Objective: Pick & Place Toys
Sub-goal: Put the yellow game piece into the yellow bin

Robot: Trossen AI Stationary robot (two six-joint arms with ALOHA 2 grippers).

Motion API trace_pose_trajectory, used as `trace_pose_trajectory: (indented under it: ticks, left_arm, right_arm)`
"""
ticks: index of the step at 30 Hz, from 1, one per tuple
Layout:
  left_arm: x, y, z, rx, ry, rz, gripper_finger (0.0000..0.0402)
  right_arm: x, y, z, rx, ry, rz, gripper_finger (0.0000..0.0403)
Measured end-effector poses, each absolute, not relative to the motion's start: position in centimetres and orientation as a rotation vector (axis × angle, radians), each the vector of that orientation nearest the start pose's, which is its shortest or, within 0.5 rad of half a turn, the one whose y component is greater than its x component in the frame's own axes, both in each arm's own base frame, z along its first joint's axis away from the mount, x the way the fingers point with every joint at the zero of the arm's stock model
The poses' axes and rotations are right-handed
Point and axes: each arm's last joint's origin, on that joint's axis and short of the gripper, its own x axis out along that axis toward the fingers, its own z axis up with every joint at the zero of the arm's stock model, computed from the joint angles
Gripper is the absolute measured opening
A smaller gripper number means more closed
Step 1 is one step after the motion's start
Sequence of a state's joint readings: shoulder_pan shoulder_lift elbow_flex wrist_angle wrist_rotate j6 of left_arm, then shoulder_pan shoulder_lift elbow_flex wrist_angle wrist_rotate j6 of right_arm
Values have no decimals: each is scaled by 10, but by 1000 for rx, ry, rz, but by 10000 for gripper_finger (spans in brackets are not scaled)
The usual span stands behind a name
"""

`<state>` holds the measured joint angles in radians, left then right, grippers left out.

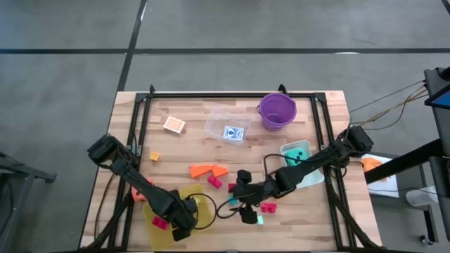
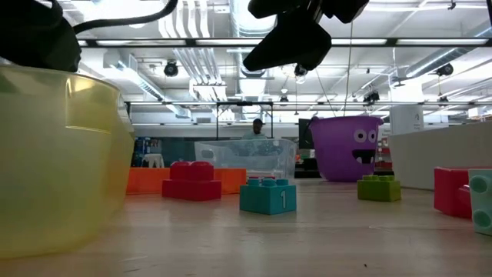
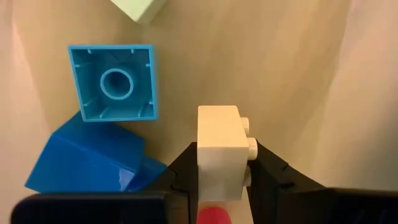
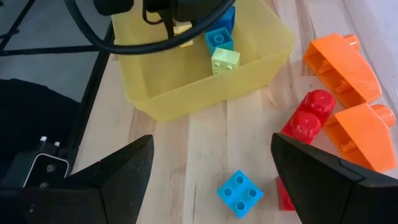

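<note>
Landmark: yellow tray (image 1: 204,205), near edge of table (image 1: 190,112). Left gripper (image 3: 222,180) sits over the tray interior, jaws narrowed onto a pale yellow brick (image 3: 219,149); brick's long axis runs along the fingers, studs facing sideways, and it hangs above the tray floor beside a light blue brick (image 3: 112,82) lying hollow side up and a darker blue brick (image 3: 87,158). Judgement: deposit step; release drops it straight into the tray, no travel needed. Just right of the tray, right gripper (image 4: 211,171) hovers above the bare wood, jaws wide, nothing between them. A small blue brick (image 4: 240,193) lies almost directly below and between its fingers, square, so no preferred axis. Red brick (image 4: 308,118) and orange wedges (image 4: 342,59) lie beyond the tray's far right corner. Right arm clearly nearer the blue brick; likely next pick.
</note>
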<state>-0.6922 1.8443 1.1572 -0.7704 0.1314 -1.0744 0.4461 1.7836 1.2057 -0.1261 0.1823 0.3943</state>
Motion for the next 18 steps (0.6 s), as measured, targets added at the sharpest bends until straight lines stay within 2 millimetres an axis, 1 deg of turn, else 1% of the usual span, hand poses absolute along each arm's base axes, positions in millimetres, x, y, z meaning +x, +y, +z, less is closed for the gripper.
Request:
trace_pose_trajectory:
  ticks: [3, 11, 18]
  left_arm:
    - [252, -214, 149, -424, 1585, 167, 83]
    - [252, -214, 149, -424, 1588, 167, 83]
    - [246, -210, 141, -435, 1606, 199, 83]
  right_arm:
    - [351, 163, 216, 158, 707, 118, 320]
    - [351, 163, 216, 158, 707, 118, 320]
    - [351, 163, 216, 162, 707, 116, 320]
